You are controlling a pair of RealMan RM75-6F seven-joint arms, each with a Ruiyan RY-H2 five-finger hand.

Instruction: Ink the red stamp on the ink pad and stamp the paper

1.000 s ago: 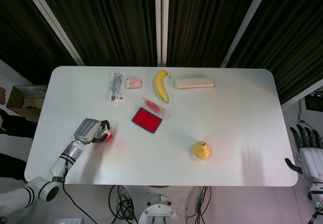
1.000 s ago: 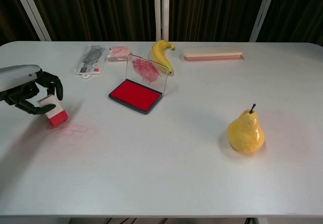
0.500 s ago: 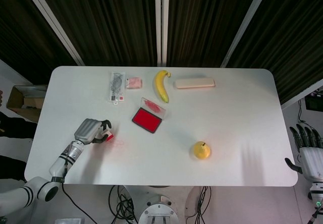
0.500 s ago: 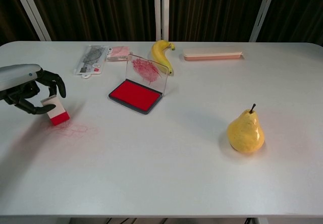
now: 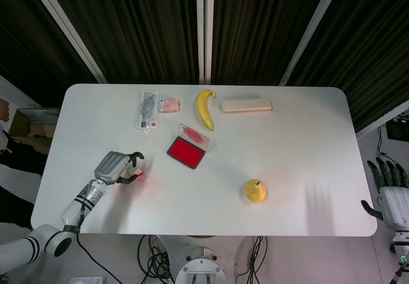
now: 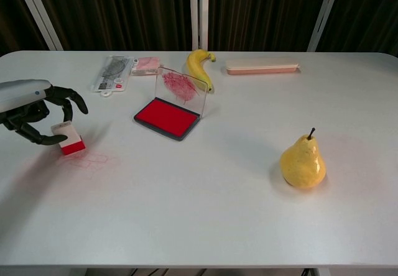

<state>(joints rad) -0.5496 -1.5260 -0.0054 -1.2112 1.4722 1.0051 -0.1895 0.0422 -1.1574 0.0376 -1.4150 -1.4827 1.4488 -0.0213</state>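
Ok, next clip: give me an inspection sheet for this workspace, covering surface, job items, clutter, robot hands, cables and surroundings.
Surface: white table with faint red stamp marks by the stamp; no separate paper sheet can be told.
Job's things: red stamp upright on the table; ink pad open, lid raised and ink-smeared.
Clutter: pear, banana, long beige case, packaged item, small pink packet.
Robot hands: left robot hand around the stamp, fingers spreading, grip uncertain; right robot hand off the table edge, fingers apart, holding nothing.
Cables: black cables under the table's near edge.
Surroundings: dark curtains; cardboard box left of the table.
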